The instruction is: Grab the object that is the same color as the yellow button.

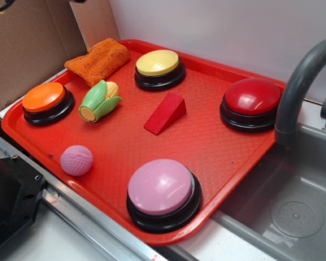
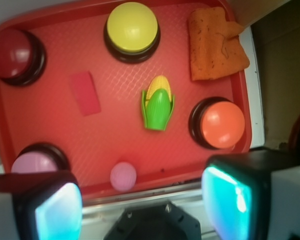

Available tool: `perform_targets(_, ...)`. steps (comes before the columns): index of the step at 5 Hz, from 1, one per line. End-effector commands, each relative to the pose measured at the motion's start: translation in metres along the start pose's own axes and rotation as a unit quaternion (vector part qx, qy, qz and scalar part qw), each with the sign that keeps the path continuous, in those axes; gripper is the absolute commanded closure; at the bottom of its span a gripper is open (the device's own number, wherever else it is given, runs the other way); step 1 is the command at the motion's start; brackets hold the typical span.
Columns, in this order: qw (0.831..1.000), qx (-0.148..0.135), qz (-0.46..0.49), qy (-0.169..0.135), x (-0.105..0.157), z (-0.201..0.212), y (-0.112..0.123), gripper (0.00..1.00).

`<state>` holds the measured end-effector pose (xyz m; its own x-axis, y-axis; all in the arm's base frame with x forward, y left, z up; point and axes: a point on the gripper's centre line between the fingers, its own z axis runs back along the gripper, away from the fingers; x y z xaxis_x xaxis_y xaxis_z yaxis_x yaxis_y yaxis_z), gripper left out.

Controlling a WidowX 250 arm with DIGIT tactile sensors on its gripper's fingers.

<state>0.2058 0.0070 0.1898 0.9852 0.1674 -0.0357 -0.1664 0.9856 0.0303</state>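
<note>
So, exterior view first: the corn cob (image 1: 100, 100) lies on its side on the red tray (image 1: 217, 157), far-left area, between the orange button (image 1: 46, 101) and the yellow button (image 1: 159, 68), just near of the orange cloth (image 1: 99, 58). Red wedge (image 1: 165, 112) sits mid-tray, pink ball (image 1: 76, 160) at the near-left edge. No gripper in this view — nothing grabbed yet.

Wrist view: gripper (image 2: 142, 207) is spread wide, empty, hanging high above the tray's edge by the pink ball. Corn shows near centre, untouched. You've got the whole job left: move over the corn, descend, close.
</note>
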Motion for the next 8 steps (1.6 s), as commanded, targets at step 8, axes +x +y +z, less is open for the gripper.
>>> perform_targets(8, 0.993, 0.015, 0.010, 0.117, 0.038, -0.139, 0.040, 0.00)
